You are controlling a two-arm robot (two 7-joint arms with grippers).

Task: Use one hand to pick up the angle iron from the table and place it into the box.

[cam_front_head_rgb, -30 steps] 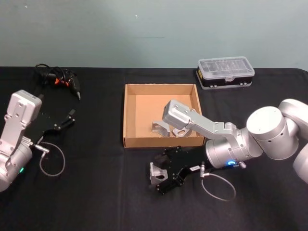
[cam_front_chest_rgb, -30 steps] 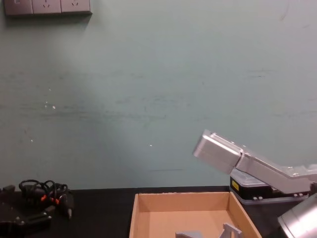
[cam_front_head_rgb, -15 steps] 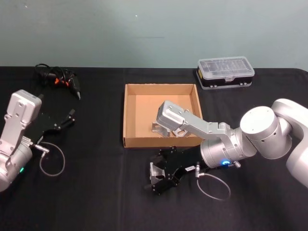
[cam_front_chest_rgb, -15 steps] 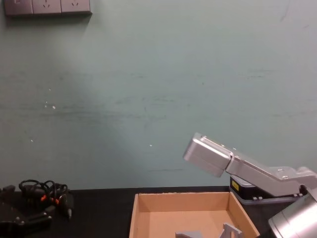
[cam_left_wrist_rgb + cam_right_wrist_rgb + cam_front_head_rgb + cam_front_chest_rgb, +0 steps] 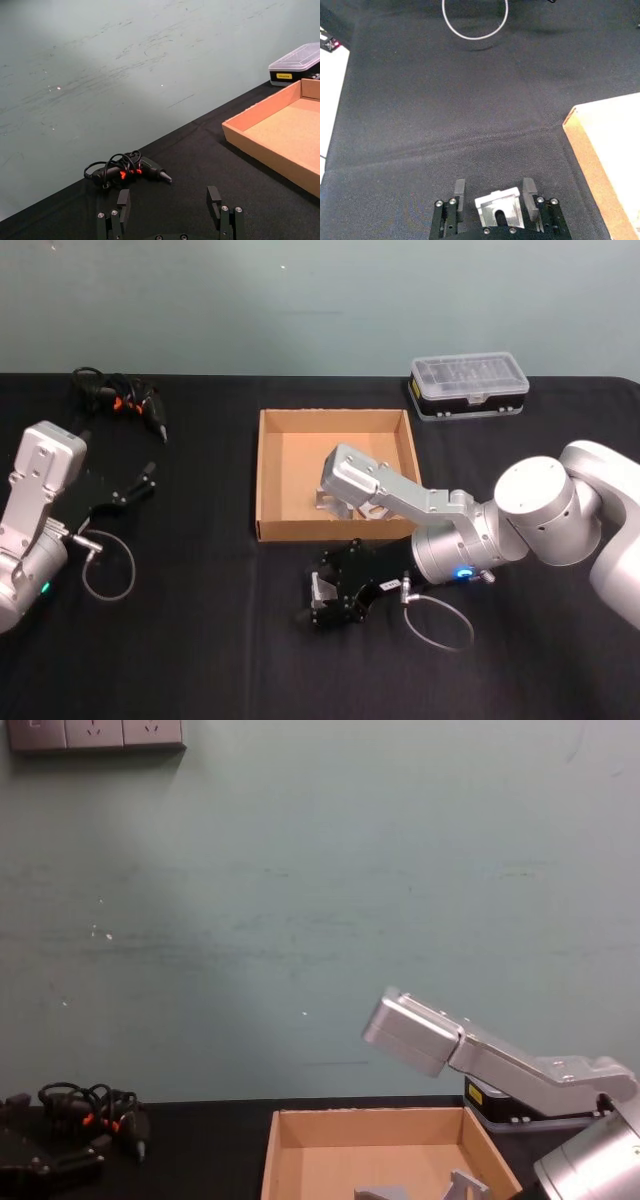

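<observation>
A small grey angle iron (image 5: 322, 590) lies on the black table (image 5: 200, 640) in front of the tan box (image 5: 270, 475). My right gripper (image 5: 322, 602) is low over it and open, its black fingers (image 5: 459, 190) on either side of the angle iron (image 5: 500, 209), with a narrow gap showing on one side. Inside the box (image 5: 290, 1130), other grey metal brackets (image 5: 335, 505) rest near the front wall, partly hidden by my right arm. At the table's left side my left gripper (image 5: 169, 207) is parked open, holding nothing.
A clear-lidded plastic case (image 5: 468, 388) stands behind the box on the right. A black tool with tangled cables (image 5: 120, 400) lies at the back left. Thin cable loops hang by each wrist (image 5: 108, 570) (image 5: 438, 620). Bare tabletop lies between the arms.
My right arm has swung left, its fingers starting to close around the angle iron, which stays on the table. The left arm has barely shifted.
</observation>
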